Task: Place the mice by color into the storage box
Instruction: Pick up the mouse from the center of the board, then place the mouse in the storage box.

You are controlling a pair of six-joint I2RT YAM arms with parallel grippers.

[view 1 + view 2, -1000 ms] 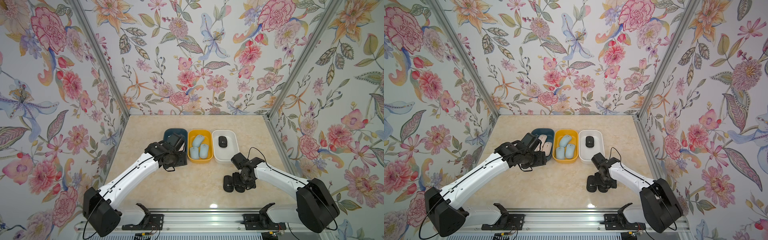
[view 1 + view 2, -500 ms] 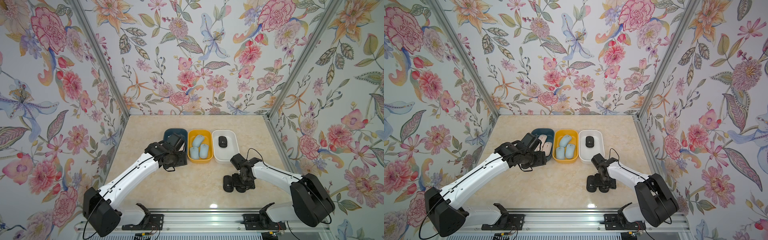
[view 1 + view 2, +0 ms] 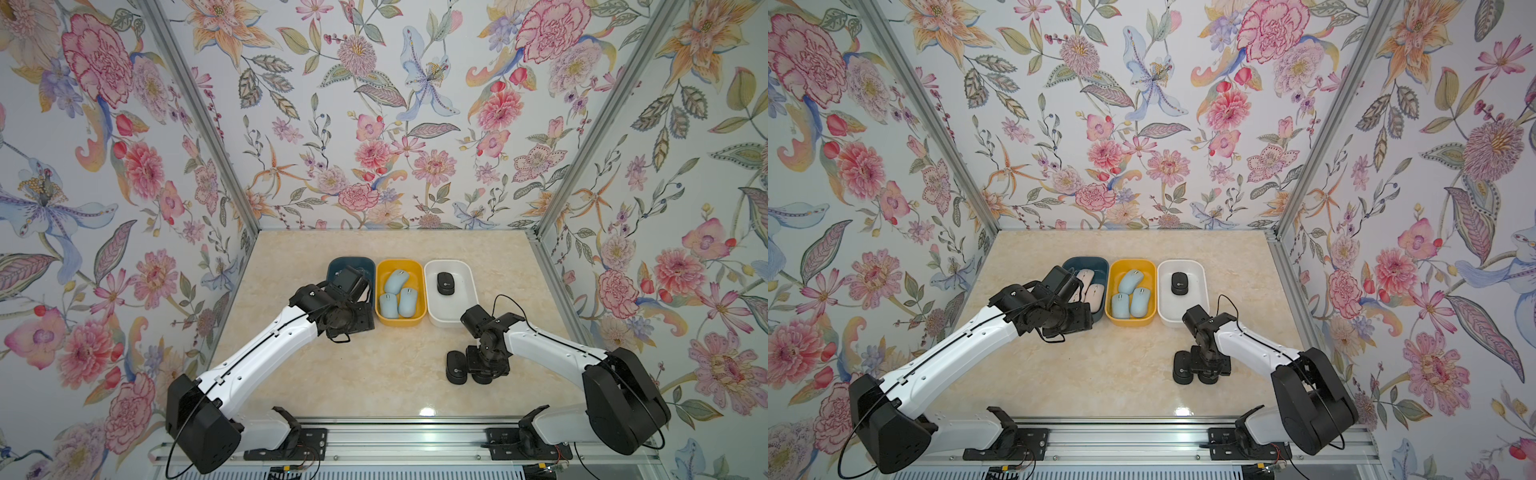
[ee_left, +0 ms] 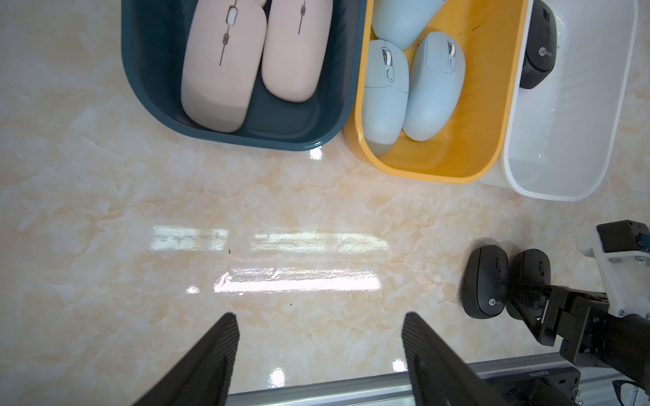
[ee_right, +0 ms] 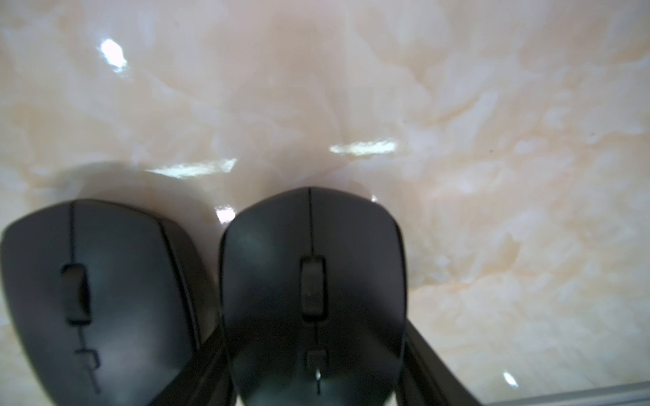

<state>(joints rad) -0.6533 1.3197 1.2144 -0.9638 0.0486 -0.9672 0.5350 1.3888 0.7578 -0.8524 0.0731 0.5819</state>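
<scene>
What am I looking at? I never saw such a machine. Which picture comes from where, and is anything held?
Two robot arms stand at a marble-look table. The top views look down from above; each wrist view comes from a camera on an arm. Three bins: the dark blue bin holds pink mice, the yellow bin three light blue mice, the white bin one black mouse. The right gripper is shut on a second black mouse on the table; a third black mouse lies beside it. The left gripper is open and empty, near the dark blue bin.
</scene>
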